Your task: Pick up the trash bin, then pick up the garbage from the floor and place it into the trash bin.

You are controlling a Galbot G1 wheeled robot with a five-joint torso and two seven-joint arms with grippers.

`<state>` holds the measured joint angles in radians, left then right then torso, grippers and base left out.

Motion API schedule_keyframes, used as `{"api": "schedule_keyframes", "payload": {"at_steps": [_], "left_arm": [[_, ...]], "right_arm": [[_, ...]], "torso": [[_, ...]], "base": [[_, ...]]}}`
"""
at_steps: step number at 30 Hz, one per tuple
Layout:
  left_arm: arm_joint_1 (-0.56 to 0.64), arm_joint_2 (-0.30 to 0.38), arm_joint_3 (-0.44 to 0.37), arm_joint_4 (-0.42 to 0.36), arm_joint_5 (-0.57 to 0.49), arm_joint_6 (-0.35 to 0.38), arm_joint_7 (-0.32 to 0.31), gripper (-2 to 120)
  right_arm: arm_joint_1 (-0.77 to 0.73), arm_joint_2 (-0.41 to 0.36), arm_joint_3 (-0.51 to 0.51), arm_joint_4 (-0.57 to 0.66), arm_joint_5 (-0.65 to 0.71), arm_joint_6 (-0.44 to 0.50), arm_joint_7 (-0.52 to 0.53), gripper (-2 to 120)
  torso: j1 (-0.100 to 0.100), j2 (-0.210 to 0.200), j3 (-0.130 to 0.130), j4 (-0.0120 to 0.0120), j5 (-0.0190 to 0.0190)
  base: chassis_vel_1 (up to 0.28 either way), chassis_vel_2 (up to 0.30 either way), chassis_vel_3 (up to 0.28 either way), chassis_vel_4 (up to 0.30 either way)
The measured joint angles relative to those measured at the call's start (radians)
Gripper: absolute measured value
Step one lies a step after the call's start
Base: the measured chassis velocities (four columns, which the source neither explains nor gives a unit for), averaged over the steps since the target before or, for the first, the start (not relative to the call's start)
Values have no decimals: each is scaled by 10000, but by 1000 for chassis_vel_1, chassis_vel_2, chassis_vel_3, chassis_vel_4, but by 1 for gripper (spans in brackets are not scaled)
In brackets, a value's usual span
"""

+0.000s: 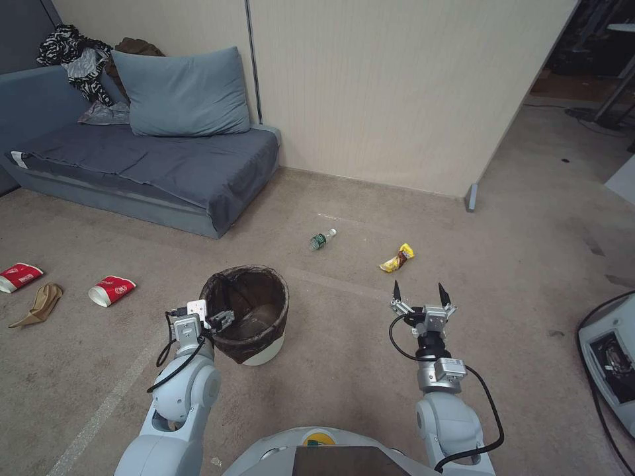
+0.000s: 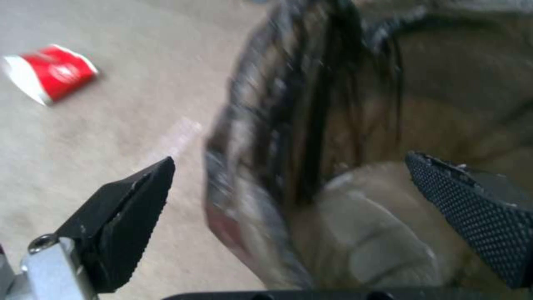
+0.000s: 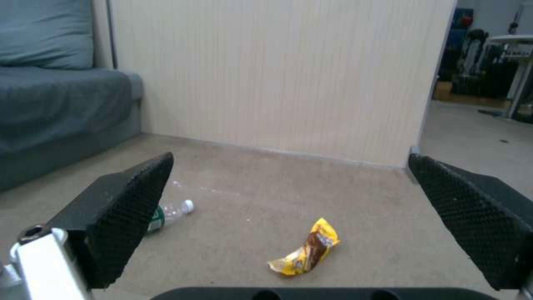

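While the left end effector (image 1: 221,320) straddles the trash bin (image 1: 246,316) rim at nine o'clock, fingers spread, it should close squarely before lifting. Right end effector (image 1: 421,294), also spread, hovers; yellow wrapper (image 1: 397,258) lies at its twelve o'clock.

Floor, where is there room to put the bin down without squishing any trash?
Widest bare patch: carpet on the robot's right, to the right of the snack wrapper and the open right gripper. Another lies between the trash bin and the bottle. Crowded: left of the bin, with two paper cups and a paper bag.
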<state>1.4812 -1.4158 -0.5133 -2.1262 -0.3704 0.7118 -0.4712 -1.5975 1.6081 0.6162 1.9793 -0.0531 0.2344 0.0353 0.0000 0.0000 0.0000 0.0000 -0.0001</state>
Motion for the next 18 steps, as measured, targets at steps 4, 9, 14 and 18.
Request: {"api": "schedule_keyframes", "payload": {"at_steps": [4,9,14,18], "left_arm": [[-93,9,-20,176,-216,120,26,100],[-174,-42,-63,402,-240,121,-126,100],[-283,-93,-91,718,-265,87,-270,100],[-397,-129,-103,912,-443,78,-444,100]], "right_arm": [[-23,0,-12,2,-21,-2,-1,100],[-74,0,-6,-14,-34,-1,-1,100],[-69,0,1,-49,-58,-1,-1,100],[-71,0,-5,-87,-93,3,-1,100]], "torso": [[0,0,0,0,0],[0,0,0,0,0],[0,0,0,0,0],[0,0,0,1,0]], "base": [[0,0,0,0],[0,0,0,0],[0,0,0,0],[0,0,0,0]]}}
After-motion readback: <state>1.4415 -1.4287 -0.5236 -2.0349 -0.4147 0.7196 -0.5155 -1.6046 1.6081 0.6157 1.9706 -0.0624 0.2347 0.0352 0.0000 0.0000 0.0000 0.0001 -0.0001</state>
